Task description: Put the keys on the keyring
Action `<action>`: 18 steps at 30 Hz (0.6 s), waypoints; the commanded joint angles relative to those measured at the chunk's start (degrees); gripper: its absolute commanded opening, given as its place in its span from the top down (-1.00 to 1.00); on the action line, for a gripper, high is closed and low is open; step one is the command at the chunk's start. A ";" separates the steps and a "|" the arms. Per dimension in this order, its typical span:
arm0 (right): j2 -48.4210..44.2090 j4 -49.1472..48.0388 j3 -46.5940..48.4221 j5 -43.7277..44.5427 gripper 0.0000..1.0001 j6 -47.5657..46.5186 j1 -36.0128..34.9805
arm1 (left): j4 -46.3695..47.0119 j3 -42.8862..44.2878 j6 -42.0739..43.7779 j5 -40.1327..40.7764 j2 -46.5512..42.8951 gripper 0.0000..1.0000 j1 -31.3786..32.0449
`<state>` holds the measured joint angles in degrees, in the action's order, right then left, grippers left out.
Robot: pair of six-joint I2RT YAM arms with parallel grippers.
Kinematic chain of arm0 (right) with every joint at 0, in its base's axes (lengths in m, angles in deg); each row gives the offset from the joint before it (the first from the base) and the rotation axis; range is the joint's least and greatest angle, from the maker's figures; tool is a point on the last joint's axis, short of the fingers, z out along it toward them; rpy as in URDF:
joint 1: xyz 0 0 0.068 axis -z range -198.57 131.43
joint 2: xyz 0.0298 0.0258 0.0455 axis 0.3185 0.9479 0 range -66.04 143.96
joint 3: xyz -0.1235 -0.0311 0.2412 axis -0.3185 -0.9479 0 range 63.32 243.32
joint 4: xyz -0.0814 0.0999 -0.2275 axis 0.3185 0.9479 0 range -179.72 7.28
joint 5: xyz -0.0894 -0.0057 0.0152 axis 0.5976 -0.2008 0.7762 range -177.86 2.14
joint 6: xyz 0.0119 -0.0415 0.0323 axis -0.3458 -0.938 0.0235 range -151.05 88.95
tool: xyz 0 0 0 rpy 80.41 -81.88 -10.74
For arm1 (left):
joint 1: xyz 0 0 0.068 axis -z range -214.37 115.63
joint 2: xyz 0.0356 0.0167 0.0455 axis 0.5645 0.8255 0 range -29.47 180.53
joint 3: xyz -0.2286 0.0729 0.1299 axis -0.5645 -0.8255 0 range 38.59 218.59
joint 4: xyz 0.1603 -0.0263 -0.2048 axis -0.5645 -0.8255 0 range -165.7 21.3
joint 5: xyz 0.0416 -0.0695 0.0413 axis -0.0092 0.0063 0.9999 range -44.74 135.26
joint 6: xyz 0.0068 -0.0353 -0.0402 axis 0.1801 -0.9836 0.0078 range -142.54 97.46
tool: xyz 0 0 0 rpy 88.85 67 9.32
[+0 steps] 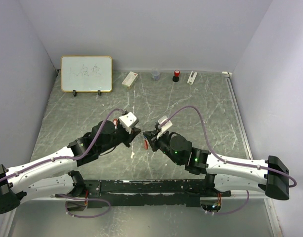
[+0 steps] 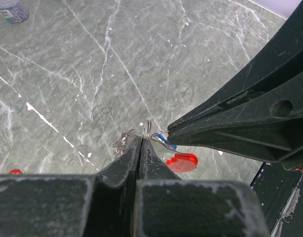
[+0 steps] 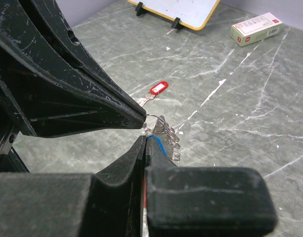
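Note:
My left gripper (image 1: 137,132) (image 2: 141,140) is shut on the keyring's thin metal ring (image 2: 147,129), held above the table. The chain cluster (image 2: 122,140) (image 3: 171,134) hangs beside it and the red fob (image 2: 182,162) (image 1: 147,144) hangs below. My right gripper (image 1: 146,134) (image 3: 146,140) is shut on the ring's thin wire, and the blue key (image 3: 156,144) (image 2: 163,139) hangs below. The two gripper tips meet at mid-table. The red-headed key (image 3: 158,89) lies flat on the table beyond them.
Along the back wall stand a whiteboard (image 1: 86,73), a white box (image 1: 130,79) (image 3: 255,28), a small clear cup (image 1: 155,75) (image 2: 12,10), a red-and-black object (image 1: 176,75) and a white item (image 1: 192,77). The surface is grey marble.

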<state>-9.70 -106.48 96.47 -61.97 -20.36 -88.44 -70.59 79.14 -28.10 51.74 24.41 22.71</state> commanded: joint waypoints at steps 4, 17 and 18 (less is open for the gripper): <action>0.80 -2.21 2.14 0.20 1.00 0.55 -0.16 | 2.88 0.69 0.11 -1.98 -1.15 0.86 -0.26; 0.22 -2.45 2.01 1.88 1.00 0.92 -0.18 | 2.68 0.36 0.14 -2.36 -1.42 0.87 -0.30; 0.10 -2.37 2.01 2.15 1.00 1.05 -0.09 | 2.68 0.28 0.12 -2.44 -1.47 0.86 -0.30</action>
<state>-8.89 -107.42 97.06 -61.36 -19.50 -88.44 -70.59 79.14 -28.10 50.97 24.02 22.71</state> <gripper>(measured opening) 0.006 0.075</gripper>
